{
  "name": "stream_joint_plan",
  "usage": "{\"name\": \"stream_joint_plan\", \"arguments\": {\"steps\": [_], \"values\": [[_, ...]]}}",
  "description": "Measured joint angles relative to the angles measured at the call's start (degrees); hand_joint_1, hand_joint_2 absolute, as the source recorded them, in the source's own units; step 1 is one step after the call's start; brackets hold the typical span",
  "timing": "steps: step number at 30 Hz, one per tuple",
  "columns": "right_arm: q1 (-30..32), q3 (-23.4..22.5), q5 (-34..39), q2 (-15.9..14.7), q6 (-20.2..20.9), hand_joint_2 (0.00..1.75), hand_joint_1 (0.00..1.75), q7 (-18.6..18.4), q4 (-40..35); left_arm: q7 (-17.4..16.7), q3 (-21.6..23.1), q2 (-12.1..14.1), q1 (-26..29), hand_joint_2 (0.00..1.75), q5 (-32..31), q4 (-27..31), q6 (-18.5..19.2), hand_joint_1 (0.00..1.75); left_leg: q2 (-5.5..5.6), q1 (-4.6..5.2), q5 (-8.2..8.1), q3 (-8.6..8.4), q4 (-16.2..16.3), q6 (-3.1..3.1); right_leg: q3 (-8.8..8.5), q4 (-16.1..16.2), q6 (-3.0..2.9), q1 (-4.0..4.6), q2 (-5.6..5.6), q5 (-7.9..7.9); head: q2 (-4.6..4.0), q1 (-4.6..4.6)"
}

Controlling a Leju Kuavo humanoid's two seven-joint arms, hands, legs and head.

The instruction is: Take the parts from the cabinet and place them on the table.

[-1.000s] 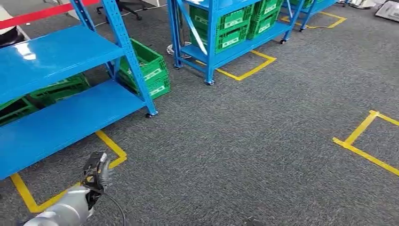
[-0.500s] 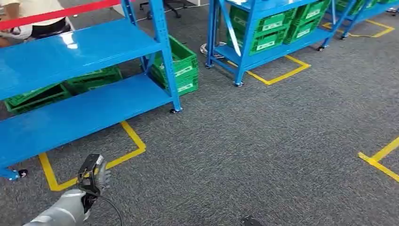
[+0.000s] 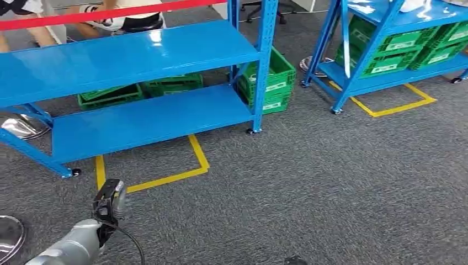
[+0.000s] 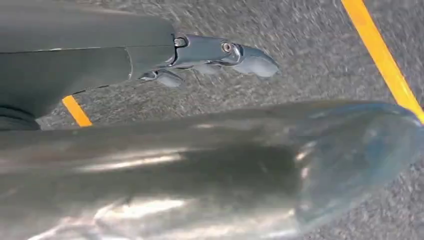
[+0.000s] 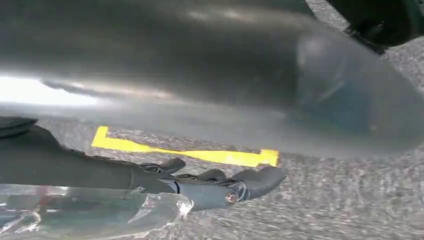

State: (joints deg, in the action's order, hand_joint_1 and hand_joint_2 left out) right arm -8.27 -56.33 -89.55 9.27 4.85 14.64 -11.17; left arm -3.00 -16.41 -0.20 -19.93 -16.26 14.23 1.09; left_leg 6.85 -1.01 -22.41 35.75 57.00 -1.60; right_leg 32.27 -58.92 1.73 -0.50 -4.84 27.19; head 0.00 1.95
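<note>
The blue cabinet [image 3: 138,52] is a rack with two shelves, and both shelf boards look bare. No loose part shows on it. My left hand [image 3: 108,203] hangs low over the grey carpet in front of the rack's left end. In the left wrist view the left hand [image 4: 100,60] has its dark fingers [image 4: 220,52] stretched out and its thumb apart, holding nothing. My right hand [image 5: 125,175] also hangs over the carpet with straight fingers [image 5: 240,185]. A clear glossy shape [image 5: 100,215] lies beside them; I cannot tell what it is.
Green crates [image 3: 273,83] stand on the floor behind and beside the rack. A second blue rack [image 3: 353,83] with green crates [image 3: 397,47] stands at the right. Yellow floor tape [image 3: 165,178] marks the rack's bay. People's legs [image 3: 138,19] show behind a red bar [image 3: 83,16]. A chrome barrier post base [image 3: 8,240] sits at the left.
The camera has swung left, so the whole scene has slid to the right and the near rack now fills the upper middle. My left arm still hangs the same way.
</note>
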Motion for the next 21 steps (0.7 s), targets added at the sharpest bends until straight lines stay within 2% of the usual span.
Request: {"name": "stream_joint_plan", "arguments": {"steps": [2,3,4,5,6,7,8,9,10,11,12,13,14,15,16,18,19,20,21], "values": [[0.0,0.0,0.0,0.0,0.0,0.0,0.0,0.0,0.0,0.0,0.0,0.3,0.4,0.0,0.0,0.0,0.0,0.0,1.29,-0.36,0.69,0.22,-0.6,-1.01,0.19,-0.2,-0.44,0.35,0.97,-0.26,0.0,0.0],[0.0,0.1,0.0,0.1,0.0,0.0,0.0,0.0,0.0,0.0,0.0,0.6,0.5,0.0,0.0,0.0,0.0,0.0,1.67,-0.31,0.81,0.39,-0.6,-1.31,0.12,0.3,-0.94,-0.06,1.77,-0.66,0.0,-0.02],[-0.1,0.2,0.0,0.1,0.0,0.0,0.0,0.0,0.0,0.0,0.0,0.4,0.7,0.0,-0.1,0.0,0.0,0.0,-2.09,0.11,-0.31,0.86,0.3,-1.46,0.07,0.5,-1.35,-0.05,2.52,-0.91,0.0,0.2],[-0.1,0.3,0.1,0.1,0.0,0.0,0.0,0.1,0.0,0.0,0.0,0.4,0.4,0.0,-0.1,0.0,0.1,0.0,-4.48,0.19,-2.36,2.06,3.0,-1.68,0.12,0.5,-1.66,0.06,3.2,-1.0,0.0,0.85],[0.0,0.4,0.1,0.1,0.0,0.0,0.0,0.1,0.0,0.0,0.0,0.3,0.2,0.0,-0.1,0.0,0.1,0.0,-5.57,0.17,-4.89,4.14,7.6,-1.85,0.22,0.5,-1.72,0.22,4.08,-1.04,0.0,0.98],[0.2,0.4,0.1,0.1,0.0,0.0,0.0,0.0,0.0,0.0,0.0,0.2,0.1,0.0,-0.1,0.0,0.1,0.0,-6.0,0.15,-7.13,6.36,12.6,-1.94,0.33,0.5,-1.78,0.33,4.99,-1.05,0.0,0.98],[0.3,0.4,0.1,0.1,0.0,0.0,0.0,0.0,0.0,0.0,0.1,0.2,0.2,0.0,-0.1,0.0,0.1,0.0,-6.07,0.15,-8.38,7.95,16.3,-2.0,0.45,0.5,-1.84,0.35,5.79,-1.06,0.0,0.98],[0.3,0.4,0.1,0.1,0.0,0.0,0.0,0.0,0.0,0.0,0.0,0.2,0.4,0.0,-0.1,0.0,0.1,0.0,-6.08,0.15,-8.4,8.44,17.6,-2.06,0.52,0.5,-1.84,0.35,6.55,-1.06,0.0,1.03],[0.3,0.4,0.1,0.1,0.0,0.0,0.0,0.0,0.0,0.0,0.1,0.2,0.5,0.0,-0.2,0.0,0.1,0.0,-6.11,0.16,-6.96,7.4,16.2,-2.05,0.5,0.5,-1.83,0.35,7.4,-1.05,0.0,1.05],[0.3,0.5,0.1,0.1,0.0,0.0,0.0,0.1,0.0,0.0,0.1,0.3,0.5,0.0,-0.2,0.0,0.1,0.0,-6.35,0.17,-4.79,5.21,12.5,-1.97,0.45,0.5,-1.81,0.35,8.23,-1.03,0.0,1.09],[0.2,0.7,0.3,0.1,0.0,0.0,0.0,0.2,0.0,0.0,0.1,0.3,0.4,0.0,-0.2,0.0,0.1,0.0,-7.32,0.22,-2.66,2.43,7.8,-1.85,0.34,0.5,-1.71,0.35,8.92,-0.97,0.0,1.09],[0.2,0.8,0.6,0.1,-0.1,0.0,0.0,0.4,0.0,0.1,0.1,0.3,0.3,0.0,-0.3,0.0,0.1,0.0,-10.39,0.47,-1.18,-0.49,3.1,-1.64,0.17,0.5,-1.52,0.49,9.55,-0.86,0.0,1.11],[0.2,0.9,1.1,0.1,-0.3,0.0,0.0,0.9,0.0,0.2,0.1,0.3,0.1,0.0,-0.4,0.1,0.1,0.0,-13.55,0.83,-1.26,-2.09,0.3,-1.63,0.21,0.1,-1.11,1.18,10.17,-0.52,0.0,1.46],[0.2,0.9,1.6,0.1,-0.6,0.0,0.0,1.5,0.0,0.4,0.1,0.2,-0.2,0.0,-0.4,0.1,0.1,0.0,-12.13,0.84,-1.44,-1.79,0.2,-0.64,0.39,0.0,-0.85,1.23,10.91,-0.44,0.02,1.53],[0.0,0.9,2.6,0.1,-0.8,0.0,0.0,2.4,0.0,0.6,0.1,0.2,0.0,0.0,-0.4,0.1,0.0,0.0,-11.51,0.91,-1.36,-1.49,0.1,-0.37,0.27,0.1,-0.64,1.27,11.52,-0.49,0.0,0.92],[-0.9,0.8,4.7,0.1,-1.0,0.0,0.0,4.6,0.0,1.4,0.1,0.4,0.7,0.0,-0.1,0.1,-0.3,0.0,-10.09,0.89,-1.05,-1.29,-0.2,0.43,0.0,0.2,-0.18,1.17,12.94,-0.36,0.0,1.03],[-1.6,0.8,5.6,0.1,-1.0,0.0,0.0,5.7,-0.1,1.8,0.0,0.4,1.0,0.0,0.2,0.1,-0.4,0.0,-9.43,0.56,-0.83,-1.29,-0.3,0.78,0.5,-0.4,0.47,0.84,10.7,0.33,0.0,0.96],[-2.2,0.7,6.3,0.1,-1.0,0.0,0.0,6.7,-0.1,2.1,0.0,0.2,0.9,0.0,0.3,0.2,-0.6,0.0,-8.86,0.41,-0.71,-1.19,-0.3,1.08,1.28,-2.7,0.73,0.75,7.72,2.03,0.0,0.74],[-2.7,0.7,7.0,0.1,-1.0,0.0,0.0,7.5,-0.1,2.5,0.0,0.1,0.8,0.0,0.6,0.2,-0.7,0.0,-8.16,0.35,-0.58,-1.07,-0.3,1.33,3.07,-7.0,0.85,0.66,6.08,4.41,0.0,0.52]]}}
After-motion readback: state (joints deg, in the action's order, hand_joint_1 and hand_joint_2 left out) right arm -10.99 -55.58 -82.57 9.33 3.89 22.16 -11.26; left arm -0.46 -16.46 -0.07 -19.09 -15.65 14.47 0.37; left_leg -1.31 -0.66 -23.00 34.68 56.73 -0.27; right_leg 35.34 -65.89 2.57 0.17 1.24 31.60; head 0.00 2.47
